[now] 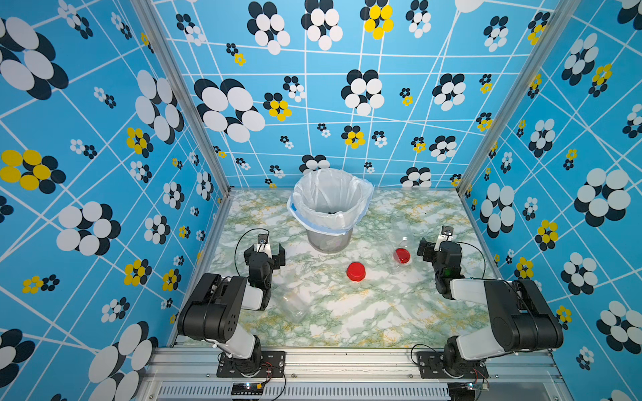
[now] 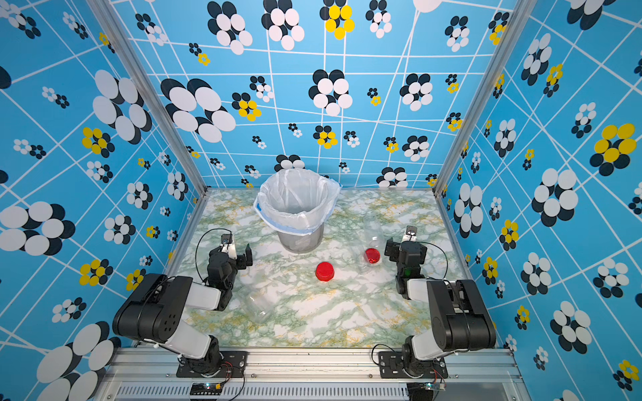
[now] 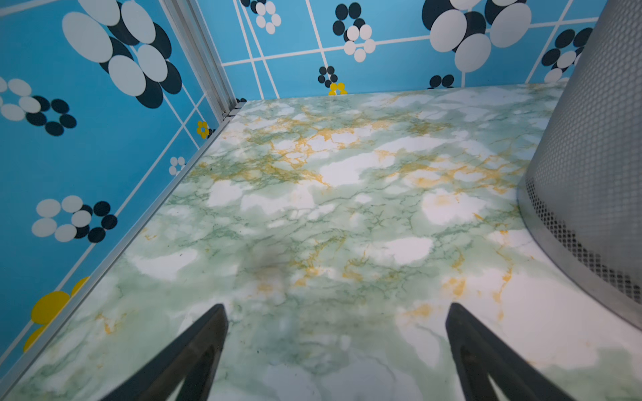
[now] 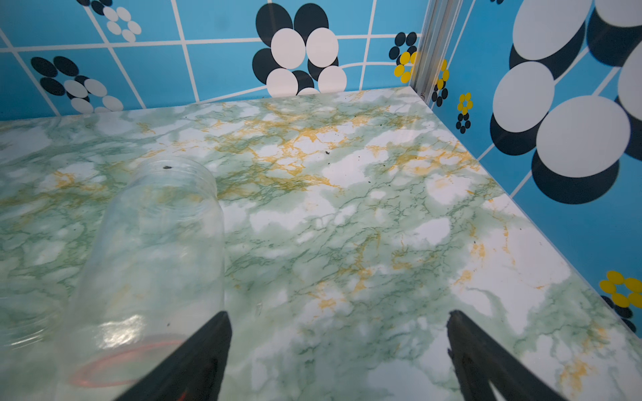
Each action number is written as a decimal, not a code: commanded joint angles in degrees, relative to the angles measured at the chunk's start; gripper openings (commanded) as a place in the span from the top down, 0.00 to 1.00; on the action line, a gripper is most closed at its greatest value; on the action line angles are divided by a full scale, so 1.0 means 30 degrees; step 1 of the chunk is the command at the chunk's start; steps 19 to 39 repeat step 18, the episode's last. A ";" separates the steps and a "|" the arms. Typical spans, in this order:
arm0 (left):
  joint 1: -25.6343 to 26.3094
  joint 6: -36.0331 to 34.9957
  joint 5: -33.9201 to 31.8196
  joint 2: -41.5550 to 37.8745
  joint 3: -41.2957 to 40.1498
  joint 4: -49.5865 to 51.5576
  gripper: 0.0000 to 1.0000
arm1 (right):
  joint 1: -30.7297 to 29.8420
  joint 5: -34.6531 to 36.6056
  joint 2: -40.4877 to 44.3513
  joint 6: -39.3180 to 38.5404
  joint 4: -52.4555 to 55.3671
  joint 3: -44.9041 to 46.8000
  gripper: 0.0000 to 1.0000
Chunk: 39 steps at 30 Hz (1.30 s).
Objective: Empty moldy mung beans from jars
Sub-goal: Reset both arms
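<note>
The tall clear jar [image 4: 156,243] lies on its side on the surface [image 4: 347,225], just beside my right hand [image 4: 338,350], which is spread wide and holds nothing. A short jar [image 1: 402,256] showing red sits against it. A loose red lid [image 1: 356,271] and another clear jar [image 1: 295,305] lie toward my left hand [image 3: 337,350], also wide and empty. Only a top view shows dark beans [image 1: 330,211] inside the bucket [image 1: 328,241] — the left wrist view shows just its mesh wall.
</note>
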State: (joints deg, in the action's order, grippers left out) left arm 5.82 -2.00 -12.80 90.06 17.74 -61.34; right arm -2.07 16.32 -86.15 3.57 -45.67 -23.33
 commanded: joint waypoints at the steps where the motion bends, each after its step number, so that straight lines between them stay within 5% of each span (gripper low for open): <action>1: -0.0316 0.0514 -0.0176 -0.0337 0.0701 0.1182 0.00 | -0.0076 -0.0116 -0.0126 -0.0293 -0.0393 0.0162 0.01; 39: 0.0138 -0.0152 -0.0213 -0.0160 0.0127 -0.0131 0.01 | -0.0081 -0.0152 -0.0141 -0.0294 -0.0348 0.0121 0.01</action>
